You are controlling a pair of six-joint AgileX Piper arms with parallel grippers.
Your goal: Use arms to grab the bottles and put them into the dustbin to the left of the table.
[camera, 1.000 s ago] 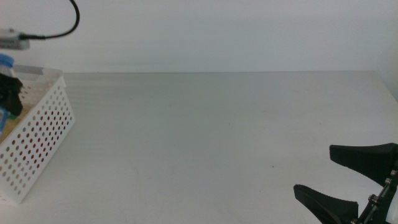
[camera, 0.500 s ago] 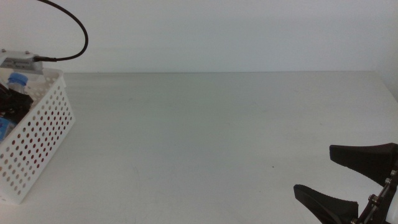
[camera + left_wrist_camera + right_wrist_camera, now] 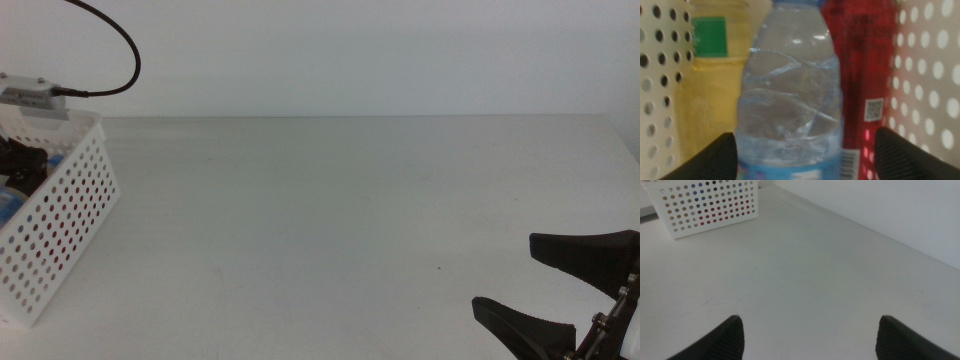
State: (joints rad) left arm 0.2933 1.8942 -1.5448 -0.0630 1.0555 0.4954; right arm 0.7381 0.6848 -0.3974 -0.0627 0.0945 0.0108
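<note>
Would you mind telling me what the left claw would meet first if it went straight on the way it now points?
Most likely the clear water bottle, which sits right between the left claw's open jaws inside the dustbin; depth is hard to judge.

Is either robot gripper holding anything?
No. The left gripper is open around the clear plastic water bottle in the white perforated basket; the right gripper is empty.

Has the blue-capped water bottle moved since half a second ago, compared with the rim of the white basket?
Yes. The water bottle has gone down: its blue cap stood above the dustbin rim before, and now sits below it, beyond the left gripper jaws.
</note>
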